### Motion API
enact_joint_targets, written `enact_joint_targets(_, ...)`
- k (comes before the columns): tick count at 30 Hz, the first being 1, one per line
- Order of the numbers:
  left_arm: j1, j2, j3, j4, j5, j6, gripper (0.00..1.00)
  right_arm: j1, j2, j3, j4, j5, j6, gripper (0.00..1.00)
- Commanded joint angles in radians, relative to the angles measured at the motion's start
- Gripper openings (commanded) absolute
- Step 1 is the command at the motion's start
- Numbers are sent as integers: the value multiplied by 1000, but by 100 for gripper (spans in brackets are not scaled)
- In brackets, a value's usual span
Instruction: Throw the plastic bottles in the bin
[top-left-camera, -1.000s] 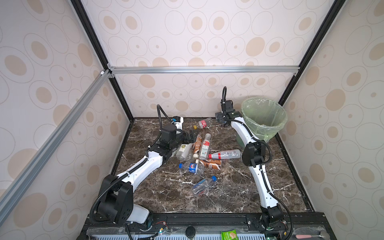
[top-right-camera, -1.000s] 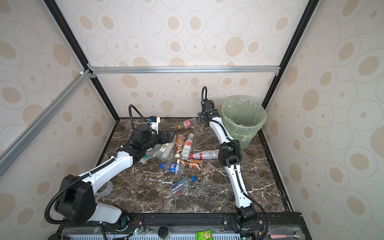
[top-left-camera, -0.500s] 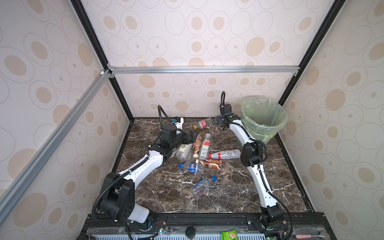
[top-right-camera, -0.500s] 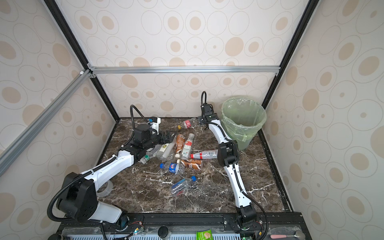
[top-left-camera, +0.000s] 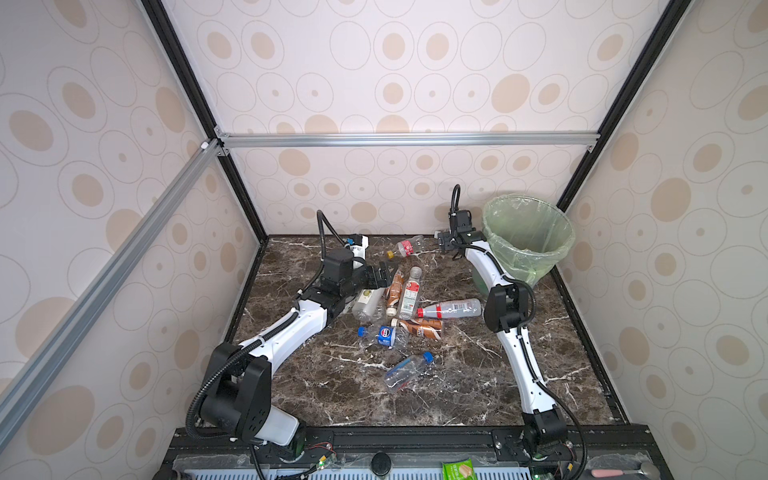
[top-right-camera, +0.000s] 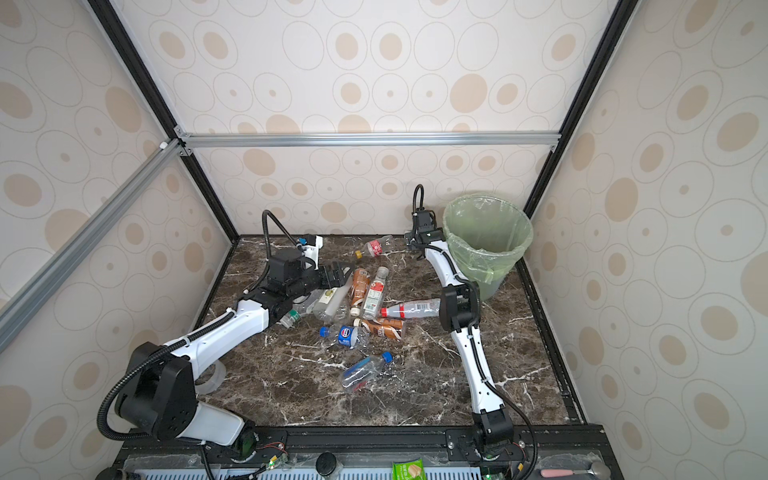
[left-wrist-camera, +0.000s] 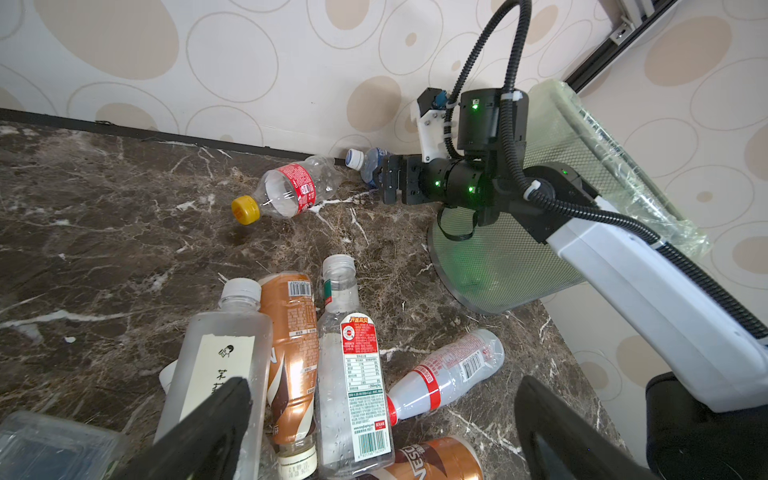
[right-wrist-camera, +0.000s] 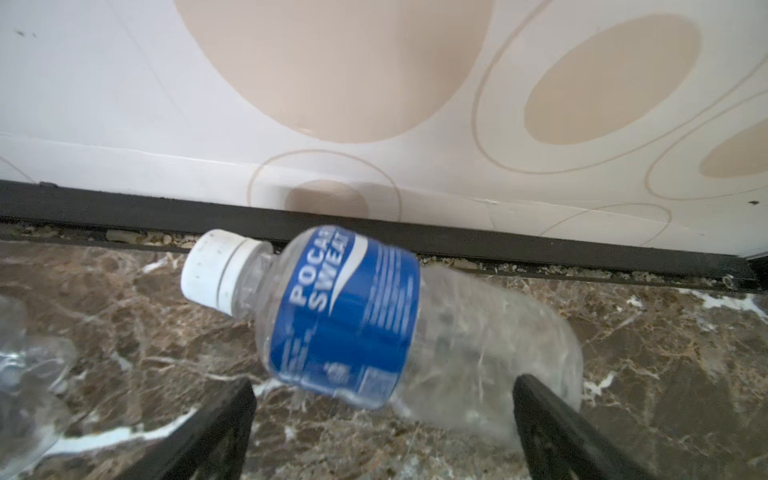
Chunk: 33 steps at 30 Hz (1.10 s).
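Several plastic bottles lie in a heap (top-left-camera: 405, 299) mid-floor. My left gripper (left-wrist-camera: 384, 390) hangs open over them, above a frosted white-capped bottle (left-wrist-camera: 220, 353), a brown-wrapped one (left-wrist-camera: 291, 332) and a clear red-labelled one (left-wrist-camera: 353, 374). A red-capped bottle (top-left-camera: 451, 309) lies to the right. A yellow-capped bottle (top-left-camera: 405, 247) rests near the back wall. My right gripper (right-wrist-camera: 382, 386) is open, low by the back wall and left of the bin (top-left-camera: 528, 237). A blue-labelled, white-capped bottle (right-wrist-camera: 353, 316) lies just ahead of its fingertips, ungripped.
Two blue-capped bottles (top-left-camera: 382, 336) (top-left-camera: 405, 370) lie nearer the front. A clear tape roll (top-right-camera: 212, 376) sits by the left arm's base. The black frame rail (right-wrist-camera: 124, 216) and the wall stand right behind the blue-labelled bottle.
My right gripper has come down along the bin's left side toward the floor at the back wall. The left arm has barely moved. Both grippers stayed open.
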Motion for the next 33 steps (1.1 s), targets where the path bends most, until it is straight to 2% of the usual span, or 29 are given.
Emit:
enact_joint_targets(1,8,10,43,13,13,-13,99,-1,18,24,-11,-14,-3,100)
enact_joint_targets(11,9,7,38,19,17,-21,99,19,-33,-45,-38,-41,-19,99)
enact_joint_targets(19,10,-1,37,16,17,-20,99,45,-88,-41,-38,-34,-9,99)
enact_joint_targets(25,10,-3,32,21,18,-25,99,46,-124,-52,13,12,60,99)
enact_joint_targets(33,10,5,34,13,14,-18,99,45,-79,-21,69,47,137,99)
